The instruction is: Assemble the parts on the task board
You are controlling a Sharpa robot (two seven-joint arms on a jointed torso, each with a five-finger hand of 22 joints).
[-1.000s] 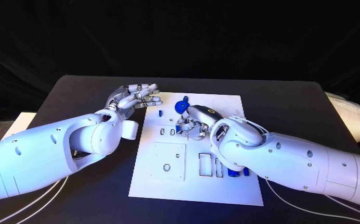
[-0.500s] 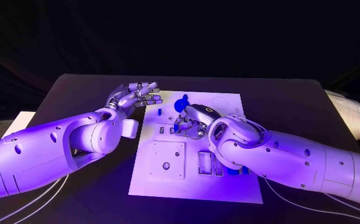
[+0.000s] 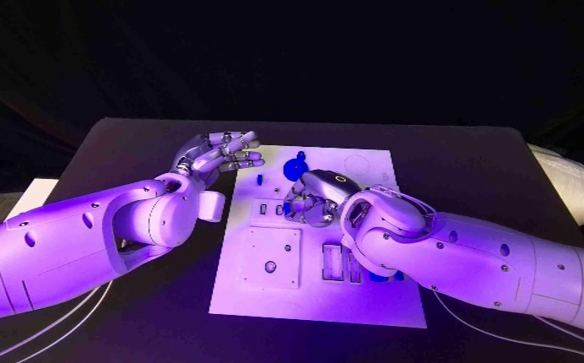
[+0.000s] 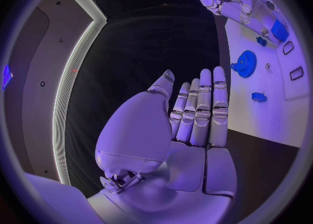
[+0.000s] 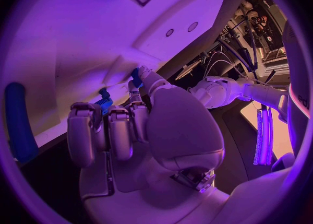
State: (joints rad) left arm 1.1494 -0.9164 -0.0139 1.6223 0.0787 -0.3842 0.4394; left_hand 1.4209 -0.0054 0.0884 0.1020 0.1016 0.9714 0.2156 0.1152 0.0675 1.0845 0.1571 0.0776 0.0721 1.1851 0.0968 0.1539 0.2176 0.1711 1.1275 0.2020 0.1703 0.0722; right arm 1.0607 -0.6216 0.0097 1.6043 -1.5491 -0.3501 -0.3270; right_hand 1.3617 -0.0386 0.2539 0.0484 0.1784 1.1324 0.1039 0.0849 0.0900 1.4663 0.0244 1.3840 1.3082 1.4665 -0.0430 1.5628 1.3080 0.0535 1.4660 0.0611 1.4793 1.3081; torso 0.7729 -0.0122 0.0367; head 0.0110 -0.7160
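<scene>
The white task board (image 3: 365, 295) lies in the middle of the black table. My right hand (image 3: 316, 197) is raised over the board's middle, its fingers curled around a small blue part (image 5: 104, 106) held above the board. That same blue part (image 4: 279, 30) shows at its fingertips in the left wrist view. A blue gear (image 3: 296, 169) sits on the board just beyond the right hand. My left hand (image 3: 220, 154) hovers over the table beside the board's far left corner, fingers stretched out and holding nothing. Another small blue part (image 4: 259, 96) lies on the board near the gear (image 4: 247, 63).
A square raised panel (image 3: 270, 262) and rectangular slots (image 3: 331, 263) take up the board's near half. More blue parts (image 3: 383, 277) lie by my right forearm. A long blue piece (image 5: 20, 122) shows on the board in the right wrist view. Black table (image 3: 487, 160) surrounds the board.
</scene>
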